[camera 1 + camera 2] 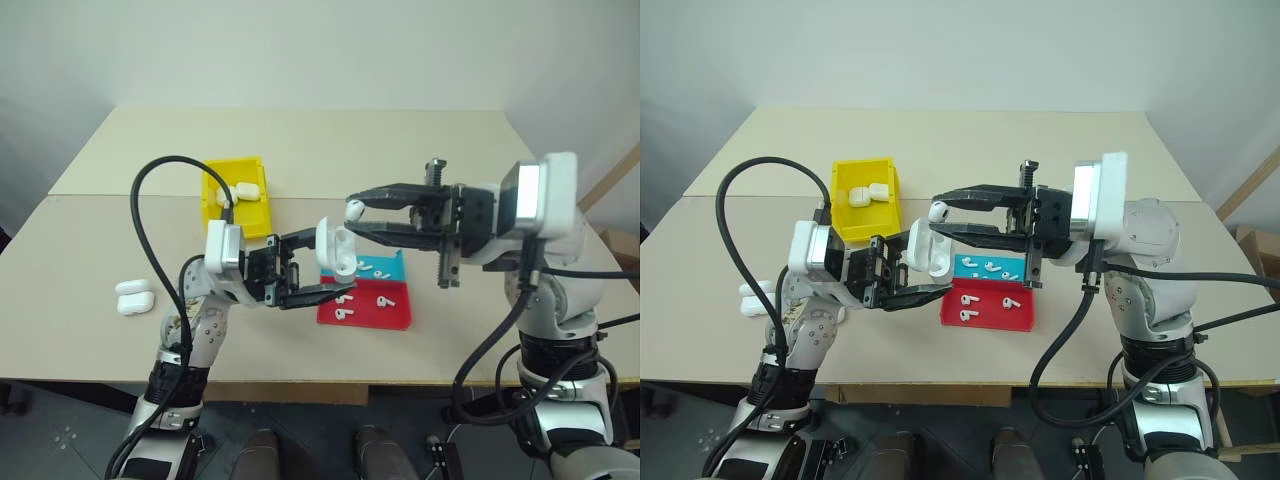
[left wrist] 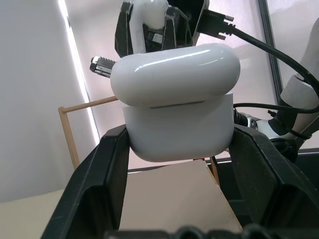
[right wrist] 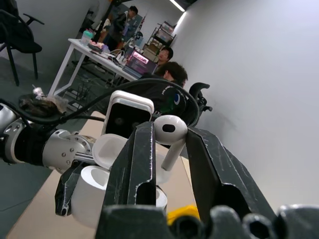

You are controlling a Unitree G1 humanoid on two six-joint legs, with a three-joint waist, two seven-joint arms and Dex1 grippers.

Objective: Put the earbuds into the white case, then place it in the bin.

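The left end effector (image 1: 322, 279) pinches a small glossy white rounded earbud case (image 1: 335, 250) between its two black fingers, lid hinged open, raised above the beige counter (image 1: 420, 150). The right end effector (image 1: 352, 213) reaches in from the opposite side with its fingers pressed onto a tiny glossy white plastic earbud (image 1: 353, 209), which sits just above the open case, near it but apart.

Below them on the counter lies a shallow red and blue tray (image 1: 390, 318) holding several more loose earbuds (image 1: 384, 300). Behind the left arm stands the small bright yellow open-topped plastic bin (image 1: 215, 187), already holding two white cases (image 1: 246, 191). Two spare white cases (image 1: 131, 297) lie on the counter well to the left.

The left wrist view shows the case body wedged between the fingers, with the earbud in the right end effector just beyond the lid. The right wrist view shows the earbud's rounded head gripped between the fingers (image 3: 134, 164), its stem protruding, and people seated at a desk (image 3: 94, 52) in the background.
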